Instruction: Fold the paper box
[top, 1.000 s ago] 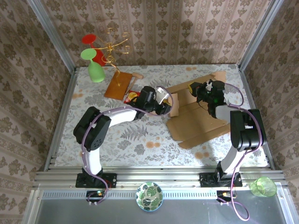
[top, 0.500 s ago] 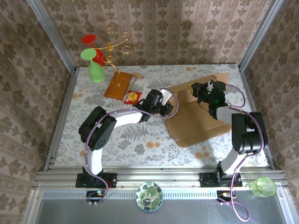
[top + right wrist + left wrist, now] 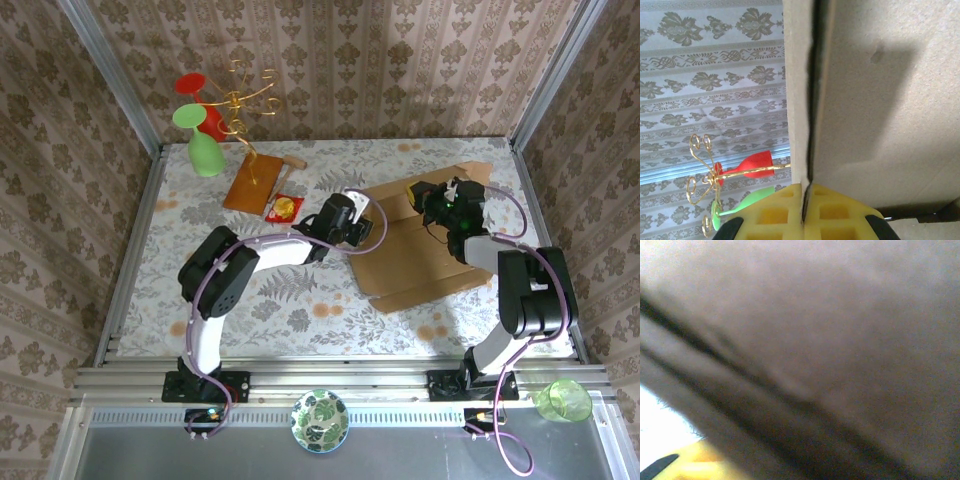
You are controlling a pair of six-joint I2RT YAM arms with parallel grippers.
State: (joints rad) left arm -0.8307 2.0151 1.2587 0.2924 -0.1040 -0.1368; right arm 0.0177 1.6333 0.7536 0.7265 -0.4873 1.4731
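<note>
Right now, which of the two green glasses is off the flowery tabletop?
The green cup at the near right, on the grey ledge beside the right arm's base. The green goblet is at the table's back left.

Top view's nice and clean: bright, even light from overhead, no glare, everything sharp. Shadows are soft, just a thin one under the paper box point(image 3: 420, 255) along its near edge on the table point(image 3: 200, 290). Left wrist view is pure mush, brown cardboard way too close to focus, plus a blown-out white patch in the bottom left corner. Right wrist view is better: wallpaper crisp, a blocky shadow on the cardboard, and the yellow pads point(image 3: 775, 217) of the right gripper point(image 3: 804, 200) a bit soft.
</note>
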